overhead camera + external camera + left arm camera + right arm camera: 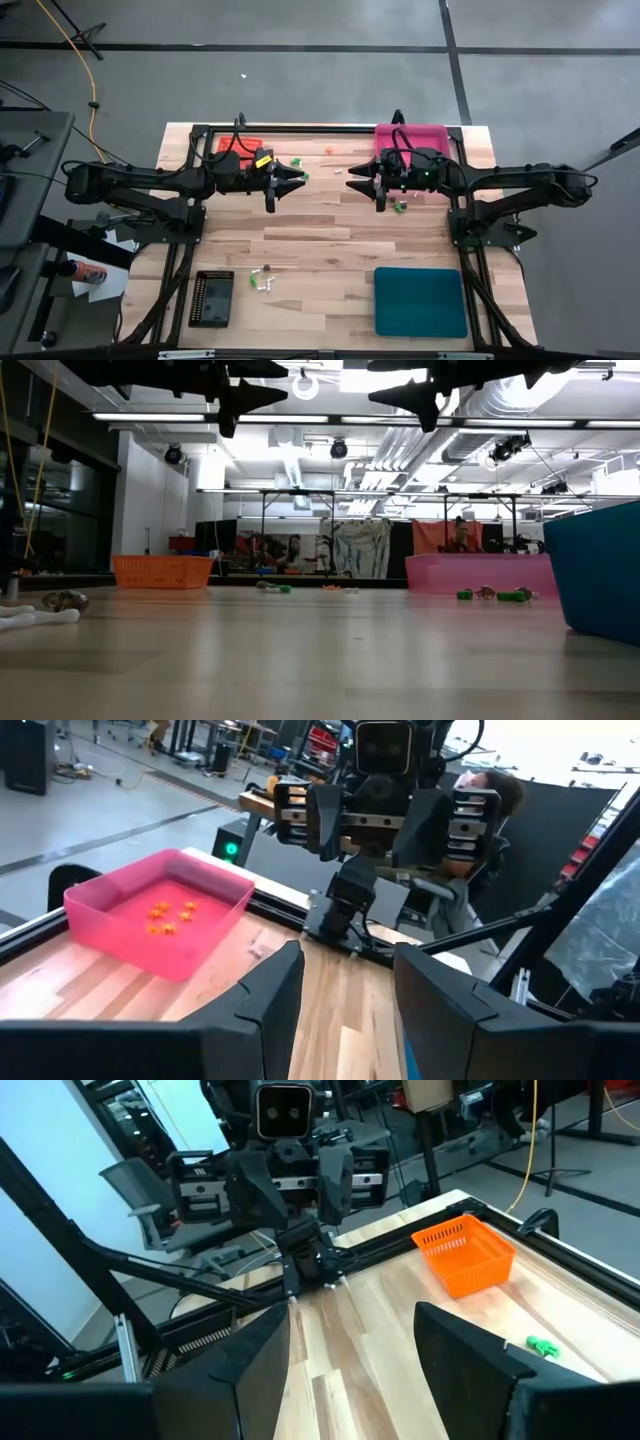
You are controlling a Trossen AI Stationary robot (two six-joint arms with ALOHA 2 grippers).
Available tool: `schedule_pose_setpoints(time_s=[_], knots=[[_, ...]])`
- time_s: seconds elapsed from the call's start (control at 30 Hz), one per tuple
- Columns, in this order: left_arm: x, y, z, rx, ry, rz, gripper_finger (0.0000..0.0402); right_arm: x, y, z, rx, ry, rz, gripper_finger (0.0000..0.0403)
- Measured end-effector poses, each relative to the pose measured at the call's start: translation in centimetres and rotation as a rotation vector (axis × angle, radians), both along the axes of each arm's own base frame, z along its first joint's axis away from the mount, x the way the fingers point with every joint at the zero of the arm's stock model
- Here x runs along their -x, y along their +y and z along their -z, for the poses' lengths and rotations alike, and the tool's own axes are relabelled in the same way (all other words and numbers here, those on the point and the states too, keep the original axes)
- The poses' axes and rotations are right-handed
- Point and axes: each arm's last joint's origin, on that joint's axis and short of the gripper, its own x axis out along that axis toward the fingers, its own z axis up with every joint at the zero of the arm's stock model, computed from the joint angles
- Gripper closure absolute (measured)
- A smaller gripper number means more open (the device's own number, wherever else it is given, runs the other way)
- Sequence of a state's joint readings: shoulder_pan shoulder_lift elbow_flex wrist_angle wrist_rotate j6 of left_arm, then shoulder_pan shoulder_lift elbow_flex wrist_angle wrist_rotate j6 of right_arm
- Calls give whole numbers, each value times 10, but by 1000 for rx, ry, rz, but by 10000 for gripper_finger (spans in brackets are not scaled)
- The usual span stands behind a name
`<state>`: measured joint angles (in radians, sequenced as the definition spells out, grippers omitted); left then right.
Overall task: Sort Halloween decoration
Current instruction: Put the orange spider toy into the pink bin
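The Halloween decoration lies scattered as tiny trinkets: green ones [298,160] near the orange tray [240,145], an orange one [328,150] at the far edge, green ones [400,207] by the pink tray [410,136], and white and brown ones [263,280] near the black tray [212,297]. Several orange trinkets [170,912] rest on the pink tray's floor. My left gripper [297,180] and my right gripper [352,183] hang high over the table's middle, pointing level at each other. Both are open with nothing between the fingers [275,985] [260,1350].
A teal tray [420,300] stands at the near right and rises at the right edge of the low view [600,565]. A black frame [330,128] runs round the table. Bare wood [330,240] lies between the trays.
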<state>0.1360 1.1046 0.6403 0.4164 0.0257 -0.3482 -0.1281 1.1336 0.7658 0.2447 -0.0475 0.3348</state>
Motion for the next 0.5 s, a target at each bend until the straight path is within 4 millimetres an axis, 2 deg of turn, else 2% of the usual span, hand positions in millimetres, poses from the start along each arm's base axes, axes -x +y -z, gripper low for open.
schedule_pose_setpoints(time_s=[0.37, 0.5], knots=[[0, 0, 0, 180, -21, -19, 257, 0, 0, 3, -11, 32, 8, 194], [0, 0, -1, 198, -32, -21, 257, 1, -1, 6, -90, 52, 44, 194]])
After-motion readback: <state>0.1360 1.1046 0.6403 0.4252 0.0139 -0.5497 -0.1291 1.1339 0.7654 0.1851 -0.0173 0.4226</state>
